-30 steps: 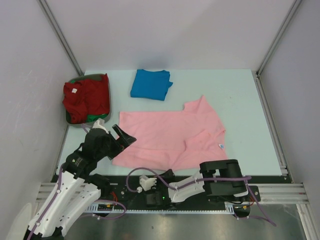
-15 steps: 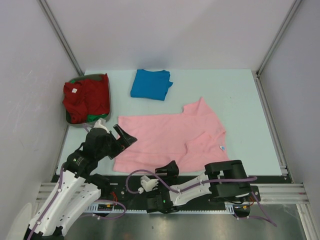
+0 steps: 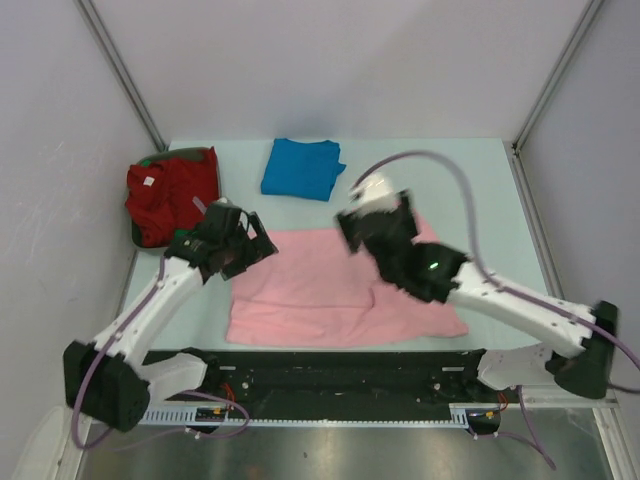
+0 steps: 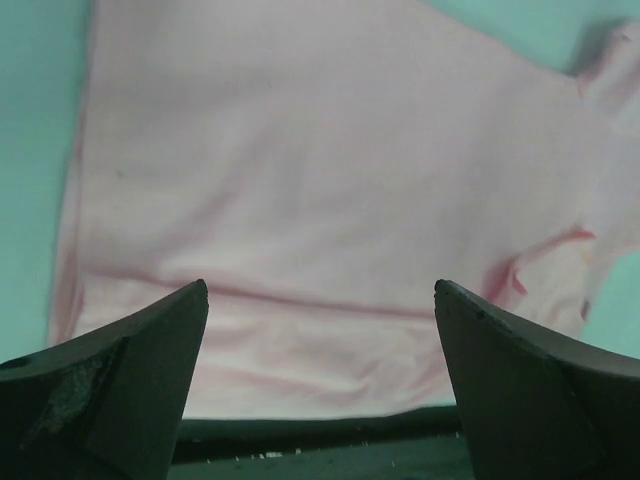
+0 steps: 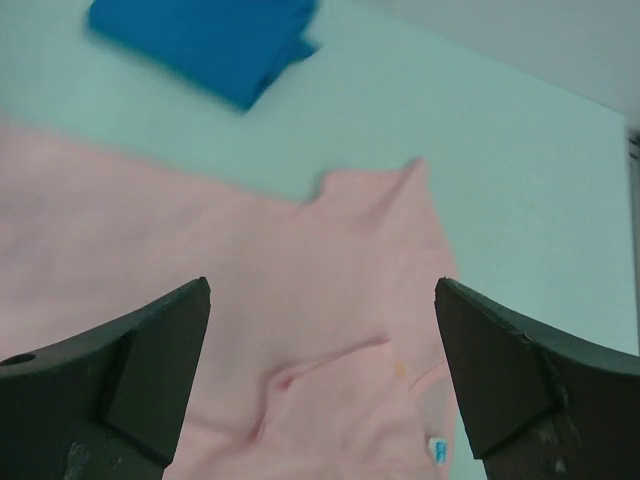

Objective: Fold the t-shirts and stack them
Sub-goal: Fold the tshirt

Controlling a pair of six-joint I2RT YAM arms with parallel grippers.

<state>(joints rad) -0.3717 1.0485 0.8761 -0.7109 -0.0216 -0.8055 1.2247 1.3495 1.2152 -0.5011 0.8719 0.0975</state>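
Both arms are out over the pink t-shirt (image 3: 320, 290), which lies spread across the middle of the table (image 3: 470, 190), its near hem by the arm bases. The left pincer (image 3: 248, 244) hangs over the shirt's far left corner with its jaws wide apart and nothing between them. The right pincer (image 3: 372, 228) hovers above the far right part, near the sleeve (image 5: 400, 190), and it too is released and empty.

This looks like the setup for a first fold, with neither arm gripping cloth yet. To do it well, each pincer probably wants to come down right at the fabric's edge, not in the middle of the panel, and take both layers in one bite.

The right wrist view shows a raised crease (image 5: 320, 365) in the cloth below that arm. Folding over it would likely lock in a lump, so the right side may need a gentle outward tug first.

The two grips should sit about level with each other, so the fold line runs straight. Lifting together, low and with even tension, should stop the middle from sagging.

At the far edge sits the blue t-shirt (image 3: 302, 167), already folded, and that is the likely stacking spot. Red garments (image 3: 170, 195) wait in the grey tray (image 3: 190, 152) at the left, just beside the left arm.
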